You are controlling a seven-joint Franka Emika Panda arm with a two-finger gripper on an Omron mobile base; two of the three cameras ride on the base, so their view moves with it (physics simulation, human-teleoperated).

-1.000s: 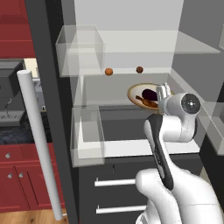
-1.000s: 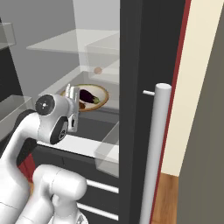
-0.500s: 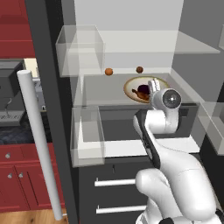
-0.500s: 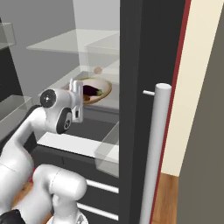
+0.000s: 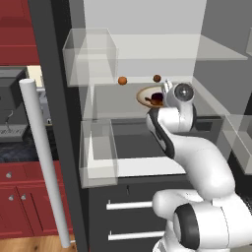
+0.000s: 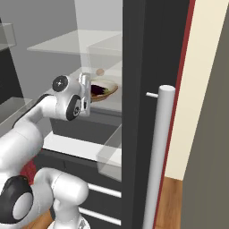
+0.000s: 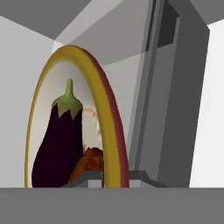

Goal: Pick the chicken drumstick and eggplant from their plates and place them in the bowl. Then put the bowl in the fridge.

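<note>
My gripper (image 7: pixel 109 178) is shut on the near rim of the bowl (image 7: pixel 110 109), which has a tan edge and a pale inside. The dark purple eggplant (image 7: pixel 57 144) and the golden-brown chicken drumstick (image 7: pixel 89 161) lie in it. In the left base view the bowl (image 5: pixel 145 96) hangs low over the middle shelf inside the open fridge (image 5: pixel 147 44), with the gripper (image 5: pixel 165 95) at its right side. From the right, the bowl (image 6: pixel 107 87) with the eggplant (image 6: pixel 98 89) sits just beyond the gripper (image 6: pixel 89 89). The plates are out of view.
Two small round brown items (image 5: pixel 122 80) (image 5: pixel 157 78) rest at the back of the same shelf. Clear door bins (image 5: pixel 93 54) (image 5: pixel 98 152) and a long silver handle (image 5: pixel 44 162) stand on the left. The right door's handle (image 6: pixel 156 156) is close. Drawers (image 5: pixel 133 204) sit below.
The arm has reached deeper into the fridge, carrying the bowl from the shelf's front edge toward the back. The grip on the rim is unchanged.
</note>
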